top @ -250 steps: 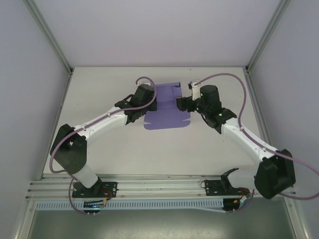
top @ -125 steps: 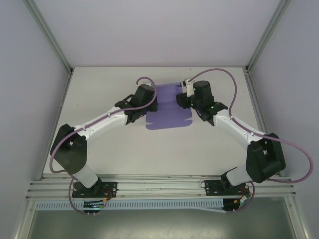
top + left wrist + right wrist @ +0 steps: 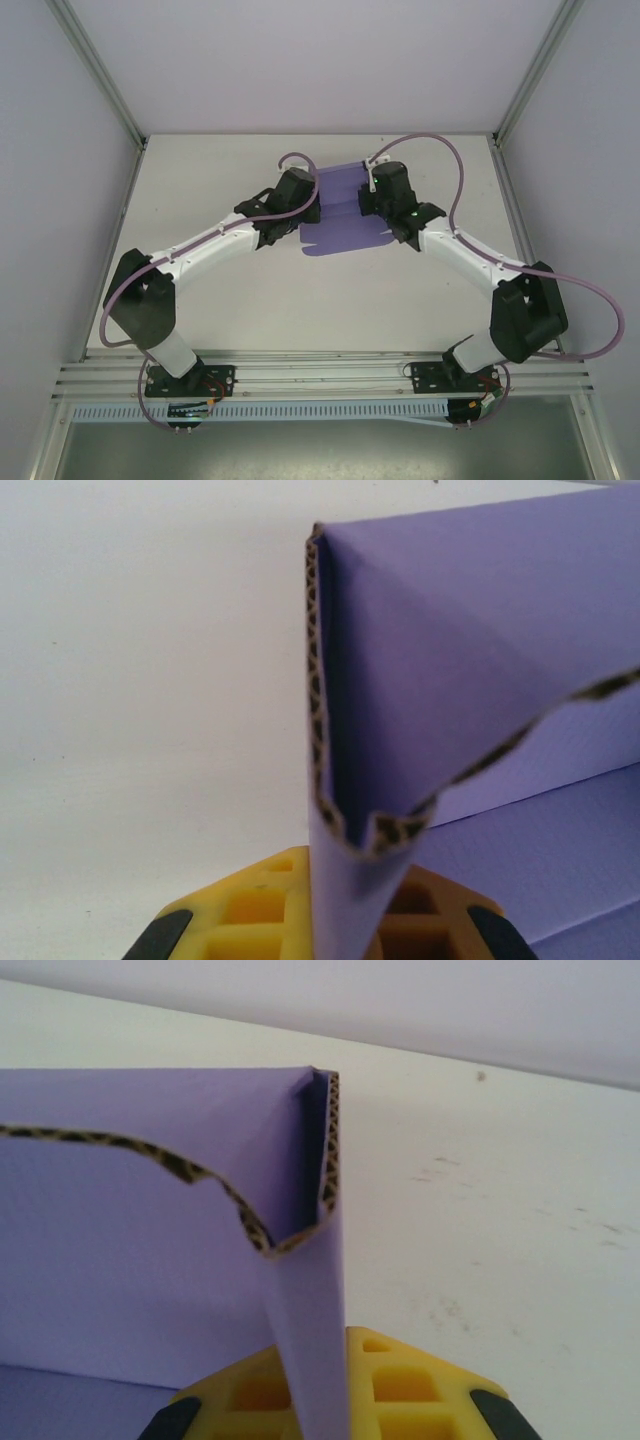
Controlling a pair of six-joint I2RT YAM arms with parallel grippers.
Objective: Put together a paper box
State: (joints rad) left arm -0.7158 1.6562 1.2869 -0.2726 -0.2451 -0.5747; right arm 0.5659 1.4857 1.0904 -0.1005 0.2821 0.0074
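the paper box (image 3: pixel 340 232) lies between the two grippers, a lavender sheet whose length seems to run from far to near, its wavy flap end toward the arm bases and slightly askew (the far end sits partly under the wrists). the left gripper (image 3: pixel 345 920) is clenched on the sheet's left side wall, which stands folded upright just ahead of its yellow fingers (image 3: pixel 250 915). the right gripper (image 3: pixel 315 1400) clamps the right wall likewise, over the white table (image 3: pixel 480 1220)

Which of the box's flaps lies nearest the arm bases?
The scalloped-edged near flap, ungripped between the arms. The left side flap stands pinched in the left gripper, the right side flap in the right gripper.
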